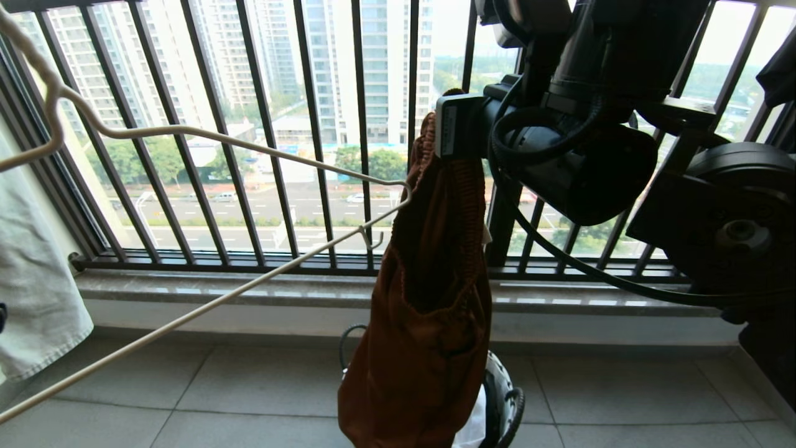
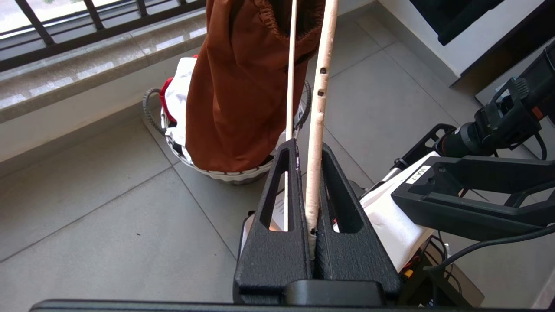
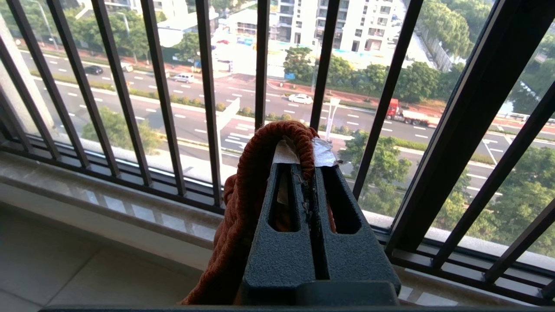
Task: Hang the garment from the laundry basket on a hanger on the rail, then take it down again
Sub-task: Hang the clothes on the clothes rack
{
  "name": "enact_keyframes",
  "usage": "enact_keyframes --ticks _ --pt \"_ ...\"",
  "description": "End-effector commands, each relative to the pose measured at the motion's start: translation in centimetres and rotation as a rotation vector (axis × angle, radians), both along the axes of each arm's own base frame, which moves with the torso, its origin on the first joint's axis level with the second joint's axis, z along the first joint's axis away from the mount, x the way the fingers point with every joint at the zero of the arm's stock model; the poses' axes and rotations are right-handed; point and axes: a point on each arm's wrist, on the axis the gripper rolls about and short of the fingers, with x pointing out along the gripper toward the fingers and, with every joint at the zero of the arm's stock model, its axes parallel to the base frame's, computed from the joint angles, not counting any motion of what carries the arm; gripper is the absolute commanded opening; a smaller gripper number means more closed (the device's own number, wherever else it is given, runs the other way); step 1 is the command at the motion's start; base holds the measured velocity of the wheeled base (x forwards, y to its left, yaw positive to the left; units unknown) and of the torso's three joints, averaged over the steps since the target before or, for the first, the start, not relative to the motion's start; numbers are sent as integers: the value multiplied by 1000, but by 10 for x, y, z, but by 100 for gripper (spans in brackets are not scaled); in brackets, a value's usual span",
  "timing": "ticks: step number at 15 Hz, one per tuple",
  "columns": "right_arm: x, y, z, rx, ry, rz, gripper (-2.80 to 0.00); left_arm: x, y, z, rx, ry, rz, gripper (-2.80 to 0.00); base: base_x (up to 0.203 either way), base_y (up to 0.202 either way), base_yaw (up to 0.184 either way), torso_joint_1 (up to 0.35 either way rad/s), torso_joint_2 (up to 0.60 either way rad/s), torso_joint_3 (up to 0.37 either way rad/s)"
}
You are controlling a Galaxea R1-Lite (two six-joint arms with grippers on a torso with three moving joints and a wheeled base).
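Garment [image 1: 429, 311] waistband pinched, right-wrist view only.

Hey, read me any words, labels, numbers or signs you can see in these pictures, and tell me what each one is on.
Nothing can be read for certain.
White sticker on the black bracket beside the left gripper: dark print, too small and tilted to read.
Label on the right gripper's housing, above the shorts: too blurred to read.
Street signs and building fronts outside the railing: too small to read.

Daylight falls through a black railing [image 1: 267, 124] onto a grey stone sill [image 1: 249, 289] and grey tiled floor [image 1: 622, 398], towers and road beyond
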Motion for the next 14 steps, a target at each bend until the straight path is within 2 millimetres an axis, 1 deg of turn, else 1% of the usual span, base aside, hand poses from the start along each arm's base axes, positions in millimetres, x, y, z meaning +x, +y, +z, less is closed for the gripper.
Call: enact_keyframes --ticks 1,3,5,9,13,14 --pt "6 6 -6 -10 7 -5 -280 18 -9 -7 25 64 -21 -280 0 0 0 0 0 0" --pt "6 6 -6 -10 8 -4 -280 30 -15 -13 29 71 -22 -280 0 0 0 0 0 0" --pt "5 5 -6 -11 8 -3 -280 39 -19 -18 11 24 -14 -280 0 0 0 0 0 0" --pt "2 7 -6 -13 10 7 -280 41 -19 -22 17 15 -6 -280 0 0 0 0 0 0" --pt "-7 11 -8 -24 15 26 -280 47 -22 -27 18 -15 -2 -280 0 0 0 0 0 0" --pt "-9 12 -8 -29 14 31 -280 50 -22 -29 24 -32 26 -280 0 0 0 0 0 0"
